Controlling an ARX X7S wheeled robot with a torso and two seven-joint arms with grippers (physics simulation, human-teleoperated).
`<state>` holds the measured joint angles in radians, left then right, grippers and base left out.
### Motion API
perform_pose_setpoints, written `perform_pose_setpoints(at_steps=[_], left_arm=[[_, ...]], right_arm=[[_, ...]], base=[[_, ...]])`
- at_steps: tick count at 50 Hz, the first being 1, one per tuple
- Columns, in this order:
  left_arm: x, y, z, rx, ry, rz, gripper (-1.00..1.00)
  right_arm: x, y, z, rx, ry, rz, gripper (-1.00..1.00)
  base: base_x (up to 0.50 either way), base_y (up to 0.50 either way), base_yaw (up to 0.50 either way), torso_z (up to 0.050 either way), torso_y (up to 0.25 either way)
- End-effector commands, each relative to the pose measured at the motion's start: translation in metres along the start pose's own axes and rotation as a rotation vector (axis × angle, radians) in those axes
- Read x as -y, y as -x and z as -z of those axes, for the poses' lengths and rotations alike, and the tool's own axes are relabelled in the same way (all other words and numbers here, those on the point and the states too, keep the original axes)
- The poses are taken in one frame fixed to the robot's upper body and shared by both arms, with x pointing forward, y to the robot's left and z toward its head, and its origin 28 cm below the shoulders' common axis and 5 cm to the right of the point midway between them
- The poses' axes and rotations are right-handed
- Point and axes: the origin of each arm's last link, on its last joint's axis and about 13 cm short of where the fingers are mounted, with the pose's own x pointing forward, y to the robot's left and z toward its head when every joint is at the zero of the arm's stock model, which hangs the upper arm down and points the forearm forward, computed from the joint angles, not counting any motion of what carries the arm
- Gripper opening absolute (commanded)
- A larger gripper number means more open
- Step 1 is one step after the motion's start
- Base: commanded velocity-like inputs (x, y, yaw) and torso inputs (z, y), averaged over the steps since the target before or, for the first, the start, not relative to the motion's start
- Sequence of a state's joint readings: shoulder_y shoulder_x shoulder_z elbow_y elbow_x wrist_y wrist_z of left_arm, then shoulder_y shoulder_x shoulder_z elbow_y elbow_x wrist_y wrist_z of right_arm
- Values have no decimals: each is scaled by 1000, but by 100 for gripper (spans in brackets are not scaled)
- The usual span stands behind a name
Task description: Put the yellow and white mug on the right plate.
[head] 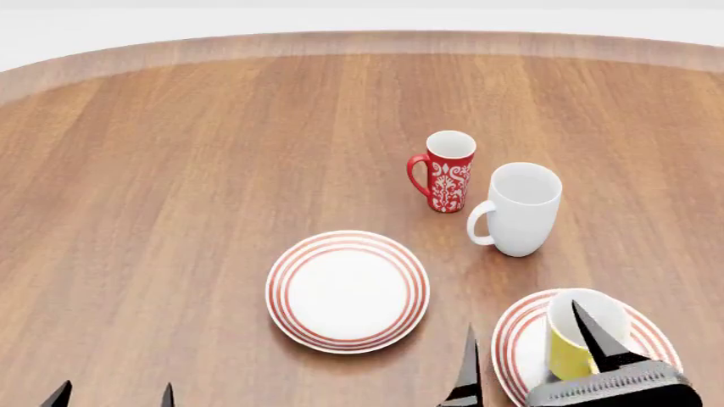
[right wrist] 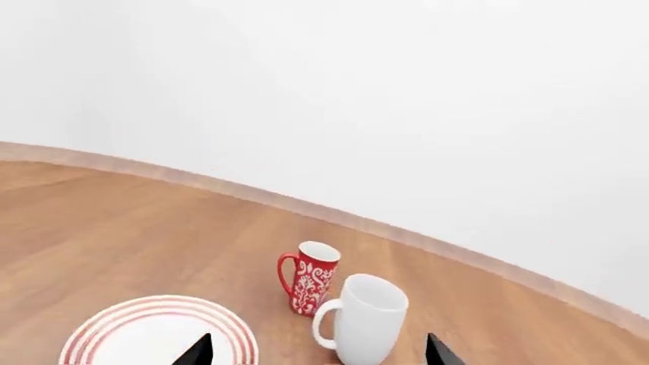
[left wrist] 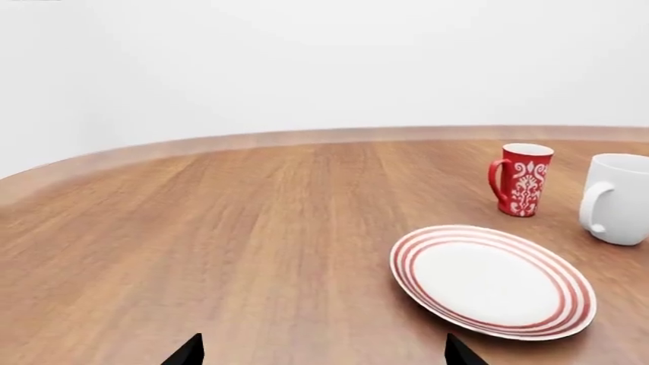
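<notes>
The yellow and white mug (head: 569, 341) stands upright on the right plate (head: 515, 339) at the near right of the table in the head view. My right gripper (head: 530, 356) is open above it. One finger is left of the plate and the other crosses the mug's right side. The mug and the right plate do not show in the right wrist view, where my right gripper (right wrist: 316, 351) has its tips wide apart with nothing between them. My left gripper (head: 111, 395) is open and empty at the near left; it also shows in the left wrist view (left wrist: 324, 356).
The left plate (head: 285, 292) lies at the table's middle; it also shows in the left wrist view (left wrist: 406, 251) and the right wrist view (right wrist: 87, 338). The slim red mug (head: 449, 171) and the tall white mug (head: 523, 209) stand behind the right plate. The wooden table (head: 169, 170) has a rounded corner.
</notes>
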<state>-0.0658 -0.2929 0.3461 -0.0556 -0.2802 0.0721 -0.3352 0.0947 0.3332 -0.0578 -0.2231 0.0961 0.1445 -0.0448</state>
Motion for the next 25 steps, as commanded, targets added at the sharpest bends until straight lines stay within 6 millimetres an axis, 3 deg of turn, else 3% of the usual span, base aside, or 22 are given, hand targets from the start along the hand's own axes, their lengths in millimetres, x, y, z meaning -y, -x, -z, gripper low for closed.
perform_pose_setpoints(at_steps=[1, 10, 17, 25], left_arm=[[-4, -1, -2, 5, 0, -22, 100], [-5, 0, -4, 13, 1, -29, 100], [-8, 3, -16, 45, 11, -39, 100], [-12, 0, -13, 31, 22, -60, 100]], right_arm=[[-32, 55, -46, 223, 46, 7, 100], [-36, 77, -45, 274, -43, 29, 100], [-30, 83, -42, 278, -109, 67, 100], [-32, 81, -31, 252, -208, 66, 100]], base=[[0, 0, 0, 0, 0], [0, 0, 0, 0, 0], [0, 0, 0, 0, 0], [0, 0, 0, 0, 0]])
